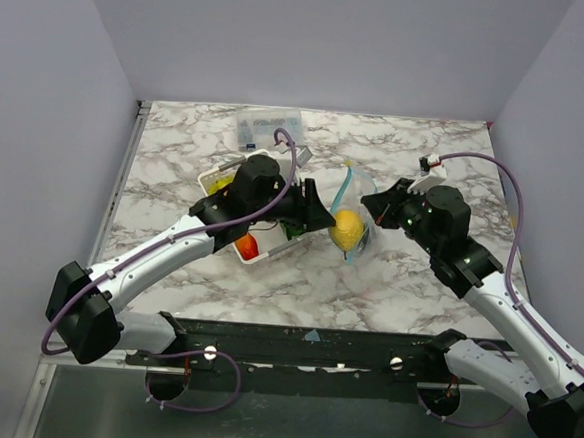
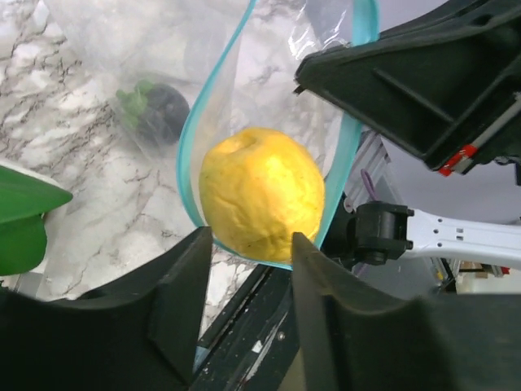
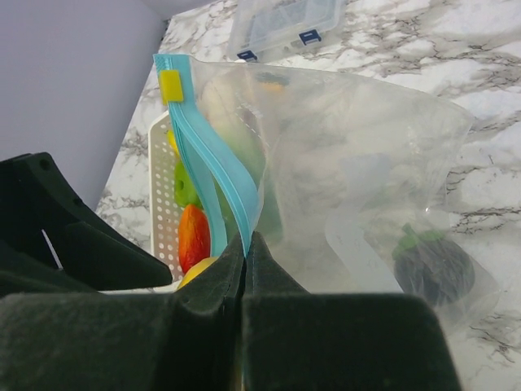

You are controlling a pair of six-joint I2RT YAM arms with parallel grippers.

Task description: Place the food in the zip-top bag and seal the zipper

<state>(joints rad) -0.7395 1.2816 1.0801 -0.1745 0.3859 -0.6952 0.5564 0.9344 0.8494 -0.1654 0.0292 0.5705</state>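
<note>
At the table's middle, the left end effector [image 2: 252, 259] stands half open, clasping nothing, its tips just under the lemon [image 2: 260, 191] in the mouth of the bag [image 3: 358, 163]. The right end effector [image 3: 246, 248] is closed tight on the zipper [image 3: 203, 155]. The lemon looks light and slick. The film looks limp, so the stiffer strip is the place to hold.

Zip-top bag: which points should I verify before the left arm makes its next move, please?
1. Right gripper jaws shut on the zip-top bag edge: ok.
2. Zipper mouth open wide: ok.
3. Lemon inside the mouth: ok.
4. Left gripper jaws apart, lemon beyond their tips: ok.
5. Purple piece down in the bag: ok.
6. White tray emptied: not ok, a red piece lies in it.
</note>
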